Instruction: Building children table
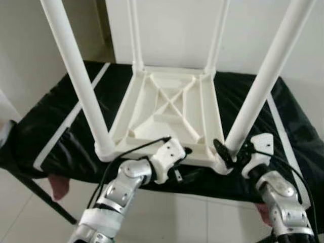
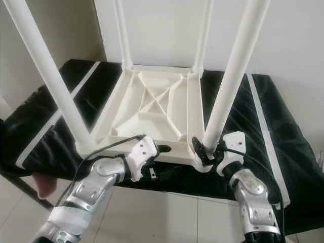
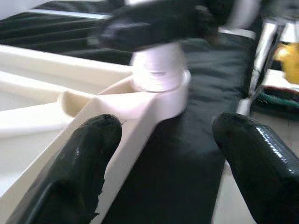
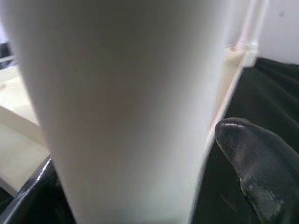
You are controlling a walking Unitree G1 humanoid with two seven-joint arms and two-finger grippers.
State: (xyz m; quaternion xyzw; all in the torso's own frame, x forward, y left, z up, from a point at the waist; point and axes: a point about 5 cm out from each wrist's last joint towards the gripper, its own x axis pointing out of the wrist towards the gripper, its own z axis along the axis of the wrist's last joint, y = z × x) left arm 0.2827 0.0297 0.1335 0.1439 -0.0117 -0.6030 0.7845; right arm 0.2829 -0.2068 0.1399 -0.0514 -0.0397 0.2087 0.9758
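A white children's table [image 1: 152,124] lies upside down on a black cloth, its four legs pointing up. My right gripper [image 1: 234,151] is at the base of the near right leg [image 1: 258,91], one black finger on each side, open around it. From the right wrist that leg [image 4: 121,102] takes up most of the picture, with a fingertip [image 4: 254,158] beside it. My left gripper [image 1: 183,163] is at the tabletop's front edge, open. Its fingers [image 3: 88,149] straddle the rim close to the leg's socket [image 3: 161,88].
The black cloth with white stripes [image 1: 61,131] covers a low stand that ends just before my arms. Tall legs rise at near left [image 1: 76,71] and at the back [image 1: 134,35]. A white wall stands behind. Pale tiled floor [image 1: 30,223] lies below, with a pink object [image 1: 58,187] under the stand's edge.
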